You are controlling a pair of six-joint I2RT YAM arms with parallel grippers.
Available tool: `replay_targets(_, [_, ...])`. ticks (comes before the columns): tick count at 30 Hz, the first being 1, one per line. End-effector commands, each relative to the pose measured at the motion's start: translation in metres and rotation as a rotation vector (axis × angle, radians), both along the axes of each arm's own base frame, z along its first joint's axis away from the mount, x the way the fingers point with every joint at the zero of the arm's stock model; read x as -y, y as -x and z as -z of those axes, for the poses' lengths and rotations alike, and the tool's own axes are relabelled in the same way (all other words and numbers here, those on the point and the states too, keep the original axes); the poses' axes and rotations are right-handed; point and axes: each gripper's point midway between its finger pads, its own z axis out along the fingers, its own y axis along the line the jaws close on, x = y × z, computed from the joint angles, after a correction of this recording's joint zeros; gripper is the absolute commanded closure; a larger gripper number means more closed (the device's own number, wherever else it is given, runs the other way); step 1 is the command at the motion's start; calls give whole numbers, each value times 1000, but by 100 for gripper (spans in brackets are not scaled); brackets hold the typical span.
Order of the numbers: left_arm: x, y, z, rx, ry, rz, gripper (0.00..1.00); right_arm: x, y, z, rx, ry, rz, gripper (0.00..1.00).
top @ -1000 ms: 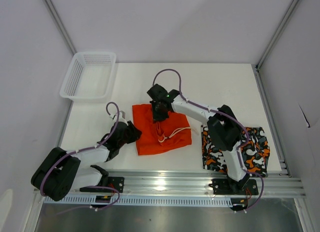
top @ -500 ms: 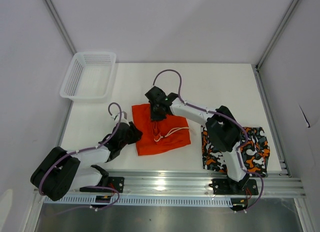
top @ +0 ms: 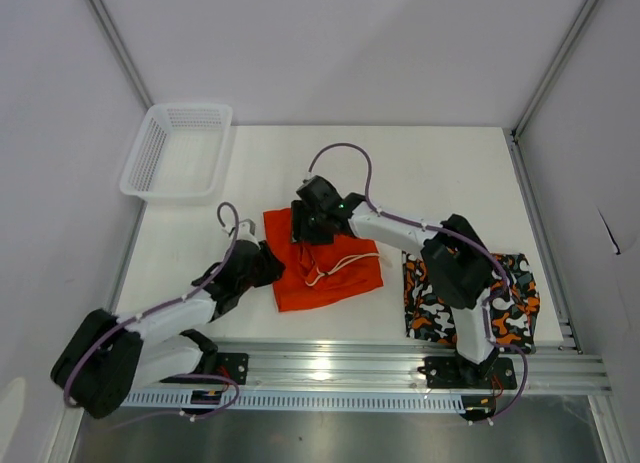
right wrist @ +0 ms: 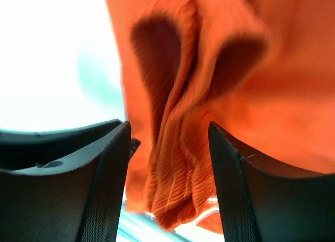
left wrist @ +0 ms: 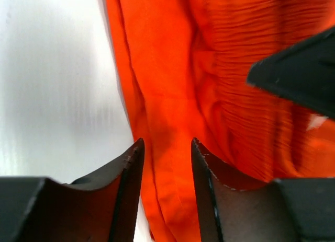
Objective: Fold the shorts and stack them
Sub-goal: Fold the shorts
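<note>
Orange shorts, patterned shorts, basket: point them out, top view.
orange shorts (top: 300, 291), top view, lower left fabric.
patterned shorts (top: 520, 308), top view, right-hand part.
basket (top: 178, 153), top view, mesh floor.

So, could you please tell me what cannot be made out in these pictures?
- Left wrist view: whether the left gripper pinches the plain bright orange fabric shorts; fingers hide contact.
- Top view: part of the orange, black, white and grey patterned shorts, covered by the right arm.
- Right wrist view: fabric folds, blurred.
</note>
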Motion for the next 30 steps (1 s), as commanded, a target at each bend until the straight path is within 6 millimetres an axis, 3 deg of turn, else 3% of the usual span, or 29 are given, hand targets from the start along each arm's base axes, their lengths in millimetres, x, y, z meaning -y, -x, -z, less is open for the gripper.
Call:
replay_targets(1, [-7, 4, -33, 42, -1, 7, 55, -22, 1, -81, 98, -344, -60, 37])
replay_targets(4, [-14, 10, -52, 68, 36, 2, 53, -28, 8, -86, 66, -552, -126, 41])
replay_targets(7, [-22, 9, -58, 79, 35, -12, 52, -36, 18, -90, 41, -663, -213, 43])
replay_targets(8, [-23, 8, -57, 76, 40, -10, 52, -41, 20, -100, 69, -710, -252, 43])
replay_targets(12, [-17, 6, -50, 47, 107, 18, 53, -40, 21, -101, 86, -729, -264, 44])
replay_targets(16, [-10, -4, -62, 89, 151, 30, 53, -24, 13, -102, 112, -727, -221, 49])
replay_targets(22, [-3, -16, -79, 115, 165, 48, 56, 5, 0, -106, 188, -665, -165, 65])
replay_targets(24, [-1, -20, -82, 127, 172, 50, 58, 13, -3, -109, 208, -655, -148, 74])
replay_targets(26, [0, -23, -86, 135, 172, 50, 60, 22, -11, -101, 213, -610, -107, 87])
replay_targets(30, [0, -29, -84, 129, 153, 45, 60, 36, -25, -79, 224, -472, -34, 99])
